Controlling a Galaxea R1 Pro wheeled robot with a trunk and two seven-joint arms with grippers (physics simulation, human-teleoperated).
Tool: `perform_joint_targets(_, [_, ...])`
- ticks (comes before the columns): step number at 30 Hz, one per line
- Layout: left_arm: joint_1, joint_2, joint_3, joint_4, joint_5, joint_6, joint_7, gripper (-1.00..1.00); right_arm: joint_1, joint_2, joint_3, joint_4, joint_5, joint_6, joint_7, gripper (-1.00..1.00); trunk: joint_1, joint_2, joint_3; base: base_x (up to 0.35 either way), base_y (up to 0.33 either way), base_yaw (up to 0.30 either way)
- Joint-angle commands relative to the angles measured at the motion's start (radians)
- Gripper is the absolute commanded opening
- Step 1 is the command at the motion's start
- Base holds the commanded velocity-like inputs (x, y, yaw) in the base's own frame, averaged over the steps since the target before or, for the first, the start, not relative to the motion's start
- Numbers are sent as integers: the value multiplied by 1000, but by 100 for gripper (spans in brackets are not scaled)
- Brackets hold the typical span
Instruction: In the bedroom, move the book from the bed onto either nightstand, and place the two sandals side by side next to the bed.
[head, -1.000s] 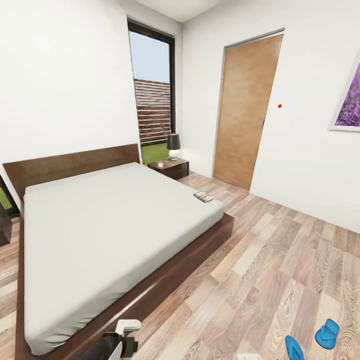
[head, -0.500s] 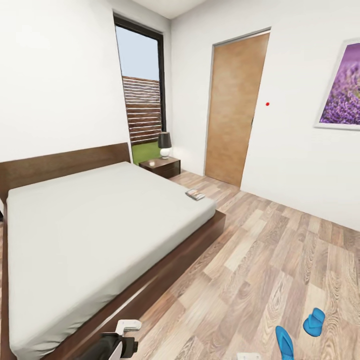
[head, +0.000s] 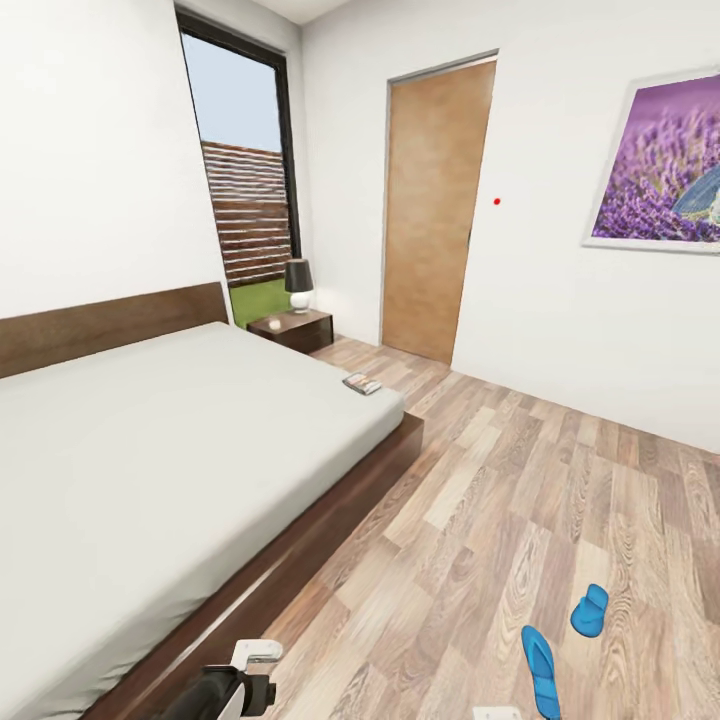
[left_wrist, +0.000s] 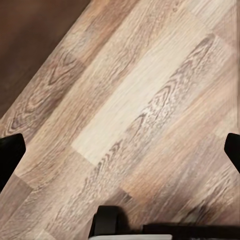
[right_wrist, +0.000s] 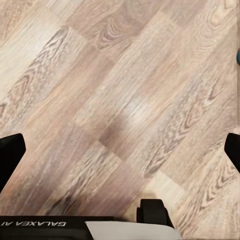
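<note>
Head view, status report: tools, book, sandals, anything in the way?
Both tools open, empty, over bare floor. Book on bed corner near nightstand. Sandals apart on floor, away from bed. Nothing in the way.

Bright blue sandals (head: 541, 670) on brown wood-grain floor (head: 480, 520), light-grey bed (head: 150, 450).

The left gripper (left_wrist: 120, 147) hung spread wide above the wood-plank floor (left_wrist: 135, 95), its black fingertips (left_wrist: 10, 150) apart; the dark-brown bed frame (left_wrist: 30, 35) bordered the floor.
</note>
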Motion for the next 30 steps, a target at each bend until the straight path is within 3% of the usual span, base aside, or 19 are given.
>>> perform_joint_targets(1, [0,0,2,-2,-1,6,2,100,0,0,3,-1,-1,6,-6,100,0,-1,-2,0,0,-210])
perform_joint_targets(30, [0,0,2,-2,-1,6,1,100,0,0,4,-2,-1,5,-6,100,0,-1,-5,0,0,-278])
